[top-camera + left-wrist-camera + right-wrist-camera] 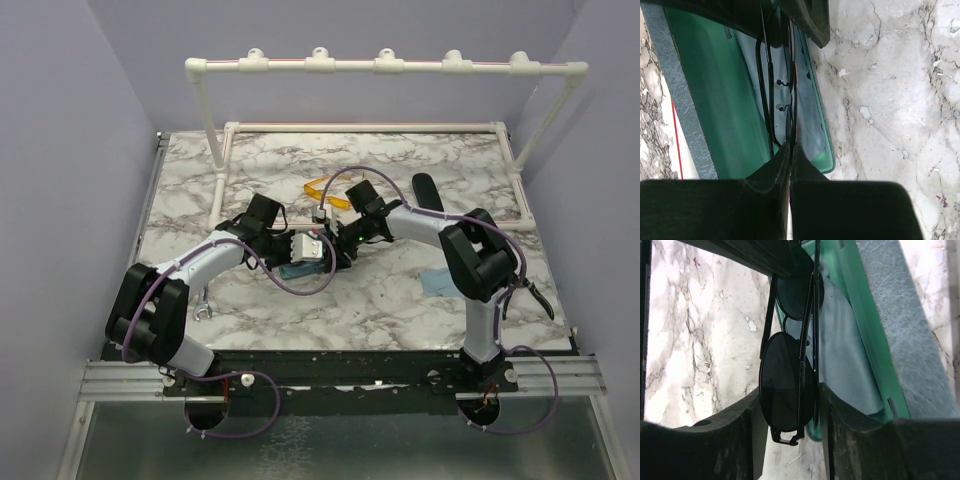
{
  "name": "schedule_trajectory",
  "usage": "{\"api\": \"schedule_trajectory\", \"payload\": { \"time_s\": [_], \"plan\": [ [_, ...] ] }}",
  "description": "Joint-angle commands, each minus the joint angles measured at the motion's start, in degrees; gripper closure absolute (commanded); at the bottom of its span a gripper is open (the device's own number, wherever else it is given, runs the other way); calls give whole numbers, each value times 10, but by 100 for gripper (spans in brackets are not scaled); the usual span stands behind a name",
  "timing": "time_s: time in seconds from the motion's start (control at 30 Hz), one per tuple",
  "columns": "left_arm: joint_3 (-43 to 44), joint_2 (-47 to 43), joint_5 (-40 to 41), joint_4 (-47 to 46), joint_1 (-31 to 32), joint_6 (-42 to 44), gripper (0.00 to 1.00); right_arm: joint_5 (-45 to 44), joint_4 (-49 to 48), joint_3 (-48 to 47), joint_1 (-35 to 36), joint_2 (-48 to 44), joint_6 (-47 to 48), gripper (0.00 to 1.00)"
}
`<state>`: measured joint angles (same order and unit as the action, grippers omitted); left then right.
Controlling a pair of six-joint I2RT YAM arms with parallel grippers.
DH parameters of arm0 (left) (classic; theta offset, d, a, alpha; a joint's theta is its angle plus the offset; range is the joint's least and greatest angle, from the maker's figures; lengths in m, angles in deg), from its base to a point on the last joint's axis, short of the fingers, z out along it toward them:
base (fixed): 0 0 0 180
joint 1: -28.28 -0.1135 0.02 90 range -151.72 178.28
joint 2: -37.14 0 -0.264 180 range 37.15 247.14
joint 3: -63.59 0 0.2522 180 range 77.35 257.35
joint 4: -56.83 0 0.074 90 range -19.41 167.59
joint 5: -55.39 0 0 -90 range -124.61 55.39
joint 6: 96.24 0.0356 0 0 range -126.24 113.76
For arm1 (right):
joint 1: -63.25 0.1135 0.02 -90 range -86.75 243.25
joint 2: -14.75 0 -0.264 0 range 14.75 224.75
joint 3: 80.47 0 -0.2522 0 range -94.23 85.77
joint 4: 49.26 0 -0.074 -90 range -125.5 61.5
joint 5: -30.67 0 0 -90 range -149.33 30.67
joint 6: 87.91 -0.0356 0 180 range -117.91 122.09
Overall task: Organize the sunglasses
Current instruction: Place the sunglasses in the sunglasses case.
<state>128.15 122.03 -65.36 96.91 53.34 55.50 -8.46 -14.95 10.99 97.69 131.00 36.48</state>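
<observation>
Left gripper [790,146] we see clamped on dark sunglasses [787,365] at open case [715,100], right gripper [789,390] jaws apart astride lens.

You are seeing the wire-frame sunglasses [787,385] hanging over the open case [715,100] at the middle of the table [400,320]. The second pair [325,188] is lying behind the open case, and the oval case [425,190] is lying right of that pair.

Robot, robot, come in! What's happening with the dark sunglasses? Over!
Left gripper shut on the dark sunglasses, by the open case. Right gripper open, straddling them. Nothing seen in the way.
</observation>
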Motion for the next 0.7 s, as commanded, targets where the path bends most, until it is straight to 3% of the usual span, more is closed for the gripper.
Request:
{"api": "schedule_trajectory", "payload": {
  "time_s": [0.0,0.43,0.67],
  "plan": [
    [21,5,2,14,1,-24,100,-30,-46,37,2,-62,-44,52],
    [20,12,10,14,1,-57,100,-88,-123,87,-7,-73,-106,48],
    [50,24,2,34,1,-107,100,-61,-129,84,-6,-51,-136,48]
  ]
}}
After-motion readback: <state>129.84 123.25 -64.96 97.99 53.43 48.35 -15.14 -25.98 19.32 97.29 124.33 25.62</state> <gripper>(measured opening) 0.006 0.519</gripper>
